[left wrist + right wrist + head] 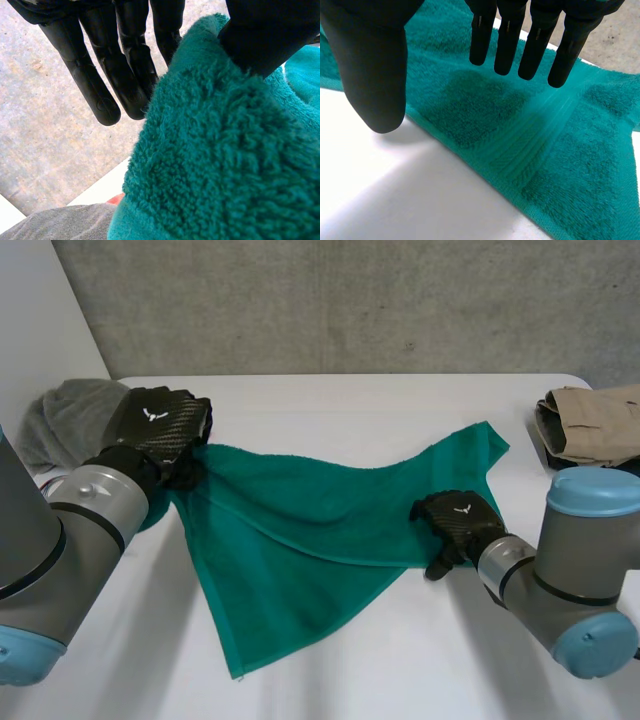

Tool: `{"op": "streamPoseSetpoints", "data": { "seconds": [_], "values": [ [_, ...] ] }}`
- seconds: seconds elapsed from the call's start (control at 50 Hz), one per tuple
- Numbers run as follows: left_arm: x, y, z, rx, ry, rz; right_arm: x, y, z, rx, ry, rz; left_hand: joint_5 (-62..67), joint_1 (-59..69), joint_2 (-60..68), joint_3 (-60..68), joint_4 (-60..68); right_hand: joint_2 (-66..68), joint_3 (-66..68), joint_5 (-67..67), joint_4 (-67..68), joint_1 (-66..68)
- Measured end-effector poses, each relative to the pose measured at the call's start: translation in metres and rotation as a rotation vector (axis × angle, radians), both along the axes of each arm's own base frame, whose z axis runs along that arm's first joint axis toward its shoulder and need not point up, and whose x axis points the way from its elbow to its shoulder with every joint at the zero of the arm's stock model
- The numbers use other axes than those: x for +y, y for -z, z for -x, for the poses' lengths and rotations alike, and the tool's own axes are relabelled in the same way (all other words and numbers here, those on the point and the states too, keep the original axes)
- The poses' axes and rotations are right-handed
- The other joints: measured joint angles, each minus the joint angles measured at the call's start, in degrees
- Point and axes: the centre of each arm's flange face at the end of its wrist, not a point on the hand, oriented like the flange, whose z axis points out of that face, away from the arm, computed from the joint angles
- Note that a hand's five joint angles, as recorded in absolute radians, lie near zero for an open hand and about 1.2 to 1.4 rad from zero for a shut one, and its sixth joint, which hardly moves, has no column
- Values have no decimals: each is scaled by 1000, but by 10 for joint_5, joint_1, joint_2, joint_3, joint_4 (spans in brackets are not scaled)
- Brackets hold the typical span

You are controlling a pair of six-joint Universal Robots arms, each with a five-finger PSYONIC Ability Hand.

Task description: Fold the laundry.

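Note:
A green towel [300,530] lies spread and rumpled across the middle of the white table [420,660]. My left hand [155,425] holds its far-left corner raised off the table. In the left wrist view the towel [225,165] is pinched between the thumb [265,40] and the straight fingers [125,75]. My right hand [460,522] is down at the towel's near edge towards its right end. In the right wrist view its fingers [510,35] are straight and spread from the thumb [375,75], down at the towel [485,105], with nothing between them.
A grey cloth [70,415] is heaped at the back left, beside my left hand, and it also lies to the left of the towel corner [65,222]. Folded beige clothing [590,425] sits at the back right edge. A concrete wall stands behind the table.

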Motion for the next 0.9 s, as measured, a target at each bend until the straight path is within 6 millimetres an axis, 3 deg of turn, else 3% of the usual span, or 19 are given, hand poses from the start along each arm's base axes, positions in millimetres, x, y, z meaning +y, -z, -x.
{"op": "streamPoseSetpoints", "data": {
  "seconds": [0.4,0.58,0.66,0.68,0.74,0.82,0.9],
  "values": [
    [-1,-1,-2,1,-6,2,-32,11,-15,55,-9,152,0,0,0,0,0,67,67,49,63,63],
    [-1,-2,-1,-1,-4,8,-47,6,-23,49,-7,198,0,0,0,0,0,74,75,63,71,72],
    [-1,-3,-2,-1,-5,10,-51,10,-24,53,-7,188,0,0,0,0,0,162,158,143,155,168],
    [-2,-3,-2,-2,-6,11,-52,12,-24,57,-8,179,0,0,0,0,0,252,245,224,237,250],
    [-3,-4,-2,-1,-7,13,-53,13,-24,62,-10,160,0,0,0,0,0,357,350,334,349,351],
    [-7,-7,0,6,-7,30,-56,6,-25,53,-17,163,0,0,0,0,0,399,398,373,400,372],
    [-22,-19,5,36,-6,97,-69,-22,-29,12,-23,254,0,0,2,3,0,399,399,373,402,372]
  ]
}}
